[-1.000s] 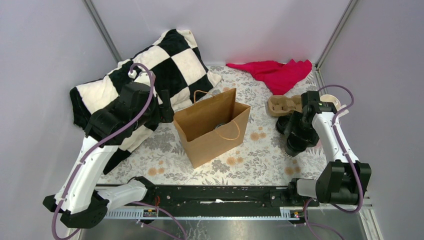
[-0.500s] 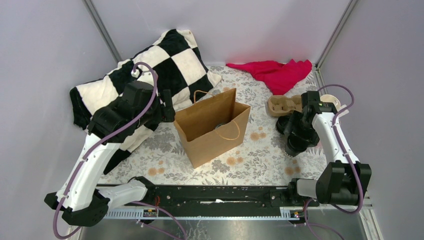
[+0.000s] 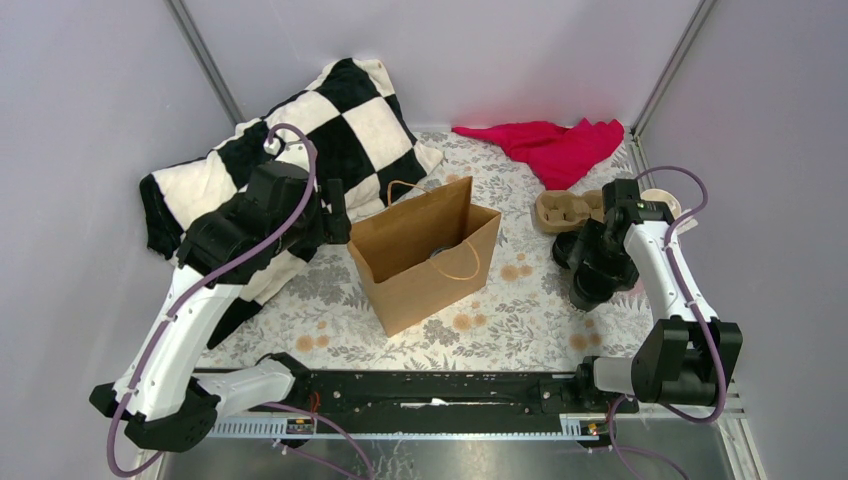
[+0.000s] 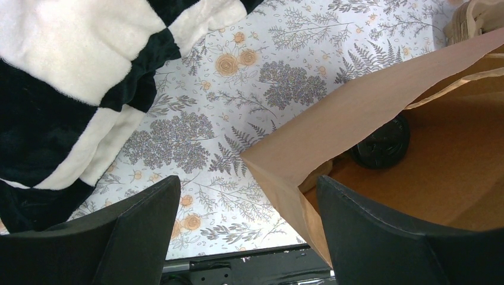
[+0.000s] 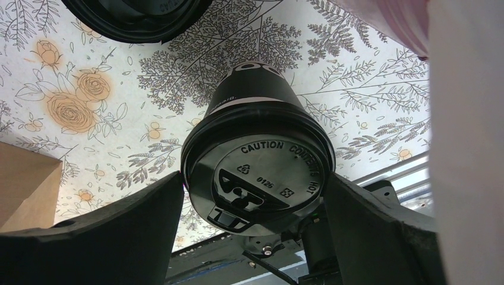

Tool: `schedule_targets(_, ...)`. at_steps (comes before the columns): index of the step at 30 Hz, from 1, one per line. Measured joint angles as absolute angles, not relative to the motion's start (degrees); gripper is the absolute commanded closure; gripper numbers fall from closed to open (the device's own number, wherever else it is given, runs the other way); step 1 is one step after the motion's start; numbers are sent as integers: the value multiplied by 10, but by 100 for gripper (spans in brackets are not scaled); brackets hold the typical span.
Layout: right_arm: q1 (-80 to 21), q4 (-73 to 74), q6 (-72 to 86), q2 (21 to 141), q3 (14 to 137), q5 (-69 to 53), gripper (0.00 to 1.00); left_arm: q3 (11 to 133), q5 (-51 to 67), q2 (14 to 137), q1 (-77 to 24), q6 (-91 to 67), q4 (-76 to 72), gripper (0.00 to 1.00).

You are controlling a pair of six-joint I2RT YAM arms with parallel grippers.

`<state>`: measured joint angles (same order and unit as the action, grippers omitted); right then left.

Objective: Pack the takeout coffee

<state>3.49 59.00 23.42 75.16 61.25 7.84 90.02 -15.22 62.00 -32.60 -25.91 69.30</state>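
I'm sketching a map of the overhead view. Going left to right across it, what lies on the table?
In order: checkered blanket, brown paper bag, cardboard cup carrier, white cup. The red cloth and black coffee cups overlap the carrier sideways, so they are left out.

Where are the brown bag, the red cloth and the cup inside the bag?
brown bag [image 3: 430, 290]: top view, front wall.
red cloth [image 3: 550, 148]: top view, middle.
cup inside the bag [image 4: 380, 143]: left wrist view, lid.

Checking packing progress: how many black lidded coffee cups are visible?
3. First cup inside the brown bag; second cup between the right fingers; third cup just beyond it. The right arm may hide more.
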Motion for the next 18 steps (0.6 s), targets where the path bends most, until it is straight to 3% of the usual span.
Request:
schedule_targets(10, 35, 588, 234, 750, 613, 73, 1, 904, -152, 620, -326, -255, 693, 12)
schedule_targets(18, 35, 588, 235, 745, 613, 63, 1, 904, -152, 621, -325, -254, 693, 12)
